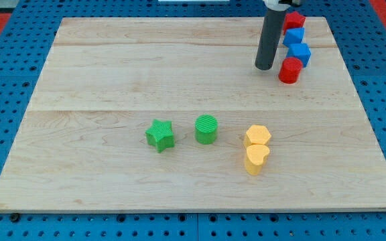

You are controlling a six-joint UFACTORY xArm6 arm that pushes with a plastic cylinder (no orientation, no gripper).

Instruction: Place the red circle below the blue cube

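My tip (pixel 265 67) rests on the bench (pixel 112 73), just left of the red circle (pixel 289 71); there is no gripper, so nothing is grasped. The circle already touches the blue cube (pixel 301 53) from below. Only a gentle nudge seems needed, as the bench's right edge is near. Open room lies leftward.

Far right, a column of red block (pixel 295 19), blue blocks (pixel 297 44) and red circle (pixel 289 70) blocks passage; my tip (pixel 265 67) just left; green and yellow blocks (pixel 256 149) crowd near centre; left lies open.
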